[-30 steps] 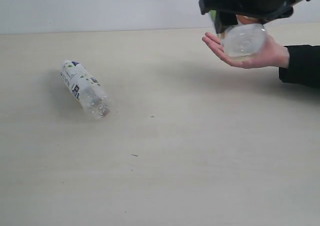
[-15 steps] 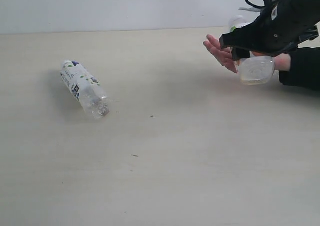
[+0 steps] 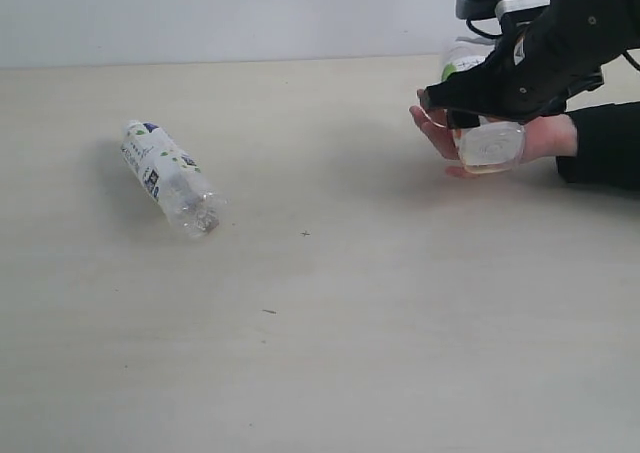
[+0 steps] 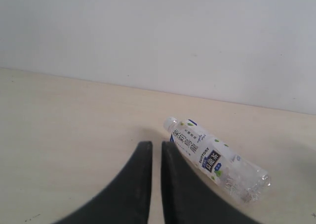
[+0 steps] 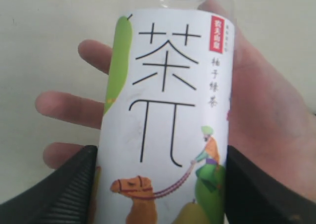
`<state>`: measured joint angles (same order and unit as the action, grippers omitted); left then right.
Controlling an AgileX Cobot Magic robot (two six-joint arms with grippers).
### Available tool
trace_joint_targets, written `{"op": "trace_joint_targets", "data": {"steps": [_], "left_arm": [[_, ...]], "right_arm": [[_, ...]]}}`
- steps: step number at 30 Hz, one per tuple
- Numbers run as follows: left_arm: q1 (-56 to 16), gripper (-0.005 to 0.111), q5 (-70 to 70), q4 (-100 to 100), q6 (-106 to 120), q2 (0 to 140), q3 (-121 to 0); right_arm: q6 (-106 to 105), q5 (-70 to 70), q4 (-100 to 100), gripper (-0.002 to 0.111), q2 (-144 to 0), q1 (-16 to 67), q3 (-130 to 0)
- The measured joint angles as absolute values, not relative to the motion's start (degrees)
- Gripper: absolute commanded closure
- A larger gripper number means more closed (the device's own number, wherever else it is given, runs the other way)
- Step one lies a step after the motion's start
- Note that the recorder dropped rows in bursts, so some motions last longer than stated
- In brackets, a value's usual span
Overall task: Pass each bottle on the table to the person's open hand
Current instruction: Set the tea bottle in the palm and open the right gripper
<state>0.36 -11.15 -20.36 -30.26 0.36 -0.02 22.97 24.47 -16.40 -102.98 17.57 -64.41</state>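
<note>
My right gripper (image 3: 483,121) is shut on the white-labelled bottle with orange print (image 3: 489,144), holding it across the person's open hand (image 3: 436,131). In the right wrist view the bottle (image 5: 168,100) sits between both fingers (image 5: 69,184) and lies against the palm (image 5: 266,120). A second bottle, white with dark print (image 3: 168,176), lies on its side on the table (image 3: 330,313) at the left. It also shows in the left wrist view (image 4: 212,159), just beyond my left gripper (image 4: 156,152), which is shut and holds nothing. The green-lime and pink-red bottles are out of view.
The person's black sleeve (image 3: 600,143) rests at the right edge of the table. A pale wall (image 3: 200,13) runs behind the table's far edge. A few tiny dark specks (image 3: 304,234) mark the surface.
My right gripper has come down with its bottle from above the palm into the open hand. The bottle lying on the table has not moved.
</note>
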Motion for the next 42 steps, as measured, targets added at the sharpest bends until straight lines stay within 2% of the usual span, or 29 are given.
{"op": "trace_joint_targets", "data": {"steps": [9, 12, 20, 23, 31, 35, 42], "left_arm": [[0.36, 0.097, -11.15, -20.36, -30.26, 0.36, -0.02], [0.36, 0.097, -11.15, -20.36, -30.26, 0.36, -0.02], [0.36, 0.097, -11.15, -20.36, -30.26, 0.36, -0.02], [0.36, 0.097, -11.15, -20.36, -30.26, 0.36, -0.02], [0.36, 0.097, -11.15, -20.36, -30.26, 0.36, -0.02], [0.36, 0.097, -11.15, -20.36, -30.26, 0.36, -0.02], [0.36, 0.097, -11.15, -20.36, -30.26, 0.36, -0.02]], "right_arm": [[23.06, 24.47, -16.40, 0.106, -104.27, 17.57, -64.41], [23.06, 24.47, -16.40, 0.096, -104.27, 17.57, -64.41], [23.06, 24.47, -16.40, 0.050, -104.27, 17.57, -64.41], [23.06, 24.47, -16.40, 0.037, -104.27, 17.57, -64.41], [23.06, 24.58, -16.40, 0.016, -104.27, 17.57, -64.41], [23.06, 24.58, -16.40, 0.010, -104.27, 17.57, -64.41], [23.06, 26.61, -16.40, 0.012, -103.41, 17.57, -65.25]]}}
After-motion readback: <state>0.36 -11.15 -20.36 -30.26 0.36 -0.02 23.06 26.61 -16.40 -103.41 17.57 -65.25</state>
